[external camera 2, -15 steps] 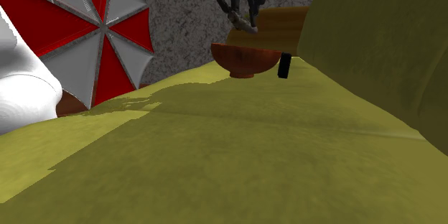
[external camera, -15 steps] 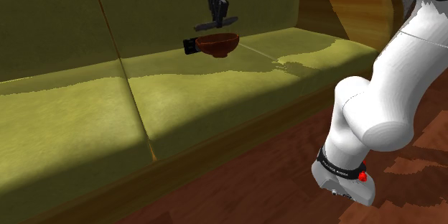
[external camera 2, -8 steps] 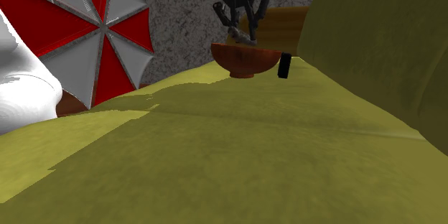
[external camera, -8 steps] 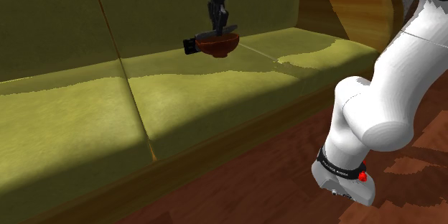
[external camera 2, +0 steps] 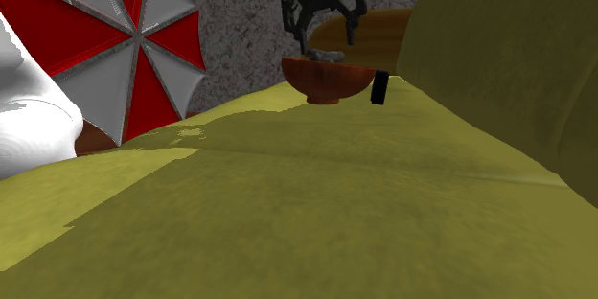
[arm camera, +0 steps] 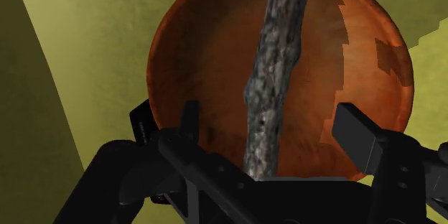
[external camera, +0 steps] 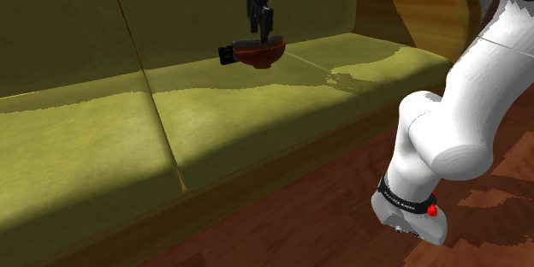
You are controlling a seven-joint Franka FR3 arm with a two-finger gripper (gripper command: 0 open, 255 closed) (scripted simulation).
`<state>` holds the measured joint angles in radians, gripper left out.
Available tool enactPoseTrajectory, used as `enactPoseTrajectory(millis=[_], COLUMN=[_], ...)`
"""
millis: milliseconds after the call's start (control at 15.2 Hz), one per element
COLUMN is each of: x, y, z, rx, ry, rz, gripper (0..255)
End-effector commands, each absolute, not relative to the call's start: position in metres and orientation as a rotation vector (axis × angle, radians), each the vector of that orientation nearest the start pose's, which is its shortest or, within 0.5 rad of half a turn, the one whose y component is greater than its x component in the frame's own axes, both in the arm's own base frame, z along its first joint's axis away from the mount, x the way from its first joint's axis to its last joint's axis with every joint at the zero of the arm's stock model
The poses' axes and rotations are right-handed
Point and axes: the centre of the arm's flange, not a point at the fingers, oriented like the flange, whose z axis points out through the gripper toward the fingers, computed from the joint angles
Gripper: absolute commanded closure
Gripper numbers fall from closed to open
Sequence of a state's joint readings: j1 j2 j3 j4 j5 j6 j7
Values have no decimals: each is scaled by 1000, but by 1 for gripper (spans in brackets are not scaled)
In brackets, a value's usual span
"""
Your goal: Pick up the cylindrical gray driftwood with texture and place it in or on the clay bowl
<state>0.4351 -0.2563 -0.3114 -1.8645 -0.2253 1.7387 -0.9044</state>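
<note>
The grey, rough-barked driftwood (arm camera: 276, 57) lies lengthwise inside the reddish-brown clay bowl (arm camera: 208, 57), reaching up to its far rim. My gripper (arm camera: 273, 118) hovers just above it, open, and its two fingers stand either side of the stick without touching it. In the shoulder view the gripper (external camera: 259, 24) points straight down over the bowl (external camera: 261, 52) on the sofa seat near the backrest. In the second exterior view the spread fingers (external camera 2: 288, 11) hang over the bowl (external camera 2: 326, 79), and a bit of the driftwood (external camera 2: 326, 56) shows at its rim.
A small black object (external camera: 226, 53) sits on the seat against the bowl, also seen as the black object (external camera 2: 379, 87). The olive sofa (external camera: 257, 111) has a wooden armrest (external camera: 411, 0). A red and white umbrella (external camera 2: 115, 29) stands beyond the sofa. My white arm (external camera: 462, 111) rises at the shoulder view's right.
The gripper came down over the bowl with the driftwood, then its fingers spread apart and let go. The driftwood now rests in the bowl.
</note>
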Motion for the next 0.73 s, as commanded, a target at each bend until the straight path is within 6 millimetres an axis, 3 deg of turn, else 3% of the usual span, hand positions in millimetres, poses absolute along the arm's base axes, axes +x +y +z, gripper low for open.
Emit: enactPoseTrajectory(millis=[0, 132, 396, 660], x=[493, 493, 486, 486], y=[22, 22, 29, 29], z=[627, 627, 676, 676], rx=[-2867, -2867, -2867, -2867], ry=[-1675, -1675, -1675, -1675], rz=[-92, -92, -92, -92], gripper=[0, 0, 0, 0])
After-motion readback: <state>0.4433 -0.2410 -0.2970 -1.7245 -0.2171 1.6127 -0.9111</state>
